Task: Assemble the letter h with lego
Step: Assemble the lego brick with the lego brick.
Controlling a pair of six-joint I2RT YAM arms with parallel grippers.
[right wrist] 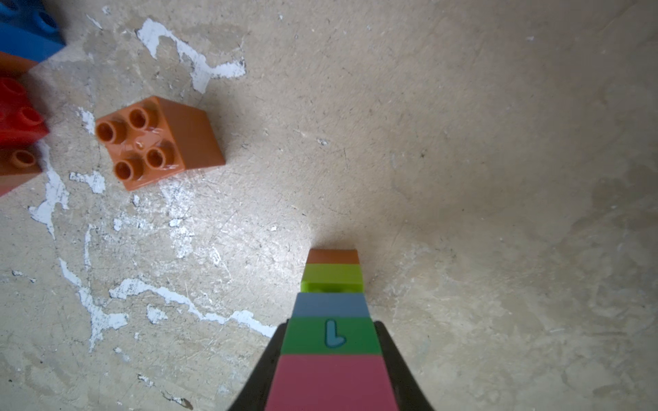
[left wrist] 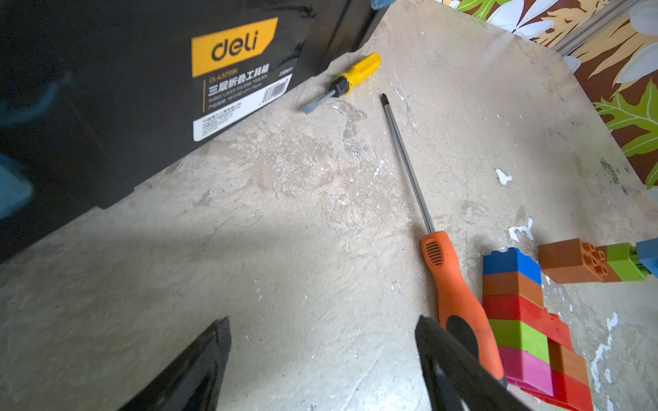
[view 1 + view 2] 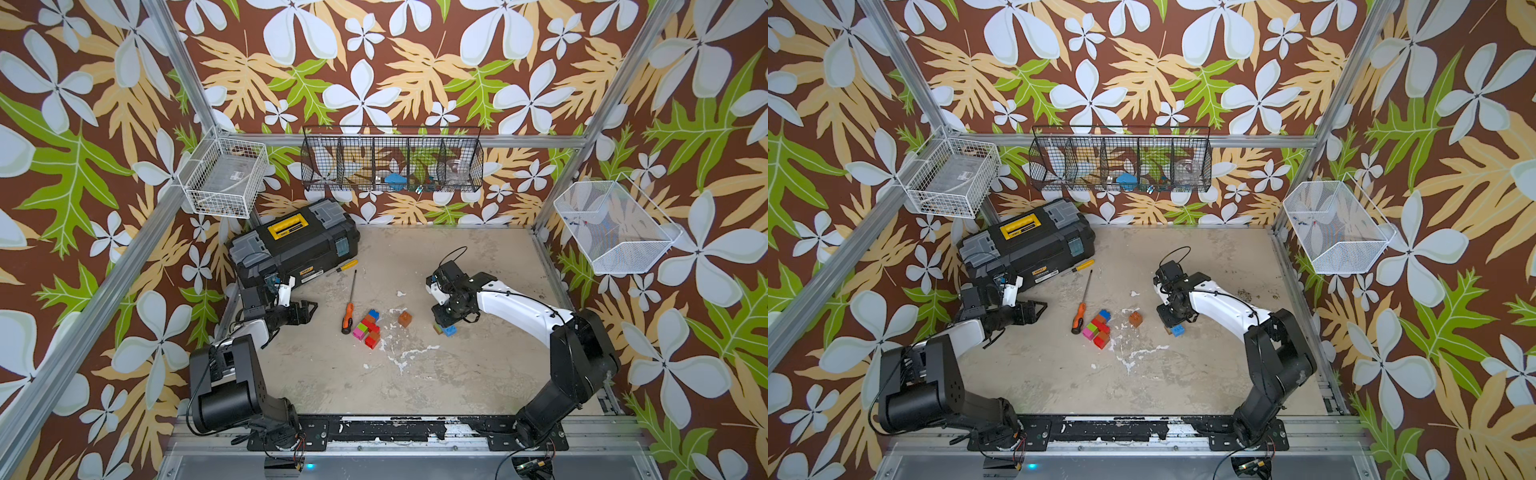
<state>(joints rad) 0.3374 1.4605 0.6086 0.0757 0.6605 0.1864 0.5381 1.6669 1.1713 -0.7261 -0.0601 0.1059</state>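
My right gripper [image 1: 332, 325] is shut on a tall striped lego column [image 1: 331, 377] of the letter h, stacked pink, green, blue, lime and orange, with its orange end down at the table. In both top views only the column's lower bricks show under the gripper [image 3: 444, 322]. A loose orange brick [image 3: 404, 319] [image 1: 160, 142] sits left of it. Further left lies a joined cluster of blue, orange, red, green and pink bricks [image 3: 368, 328] [image 2: 523, 320]. My left gripper [image 3: 312, 312] [image 2: 322, 320] is open over bare table, left of the cluster.
An orange-handled screwdriver [image 3: 348, 318] [image 2: 459, 302] lies against the cluster's left side. A small yellow screwdriver [image 3: 347, 266] rests by the black toolbox [image 3: 295, 245] at the back left. Wire baskets [image 3: 392, 162] hang on the walls.
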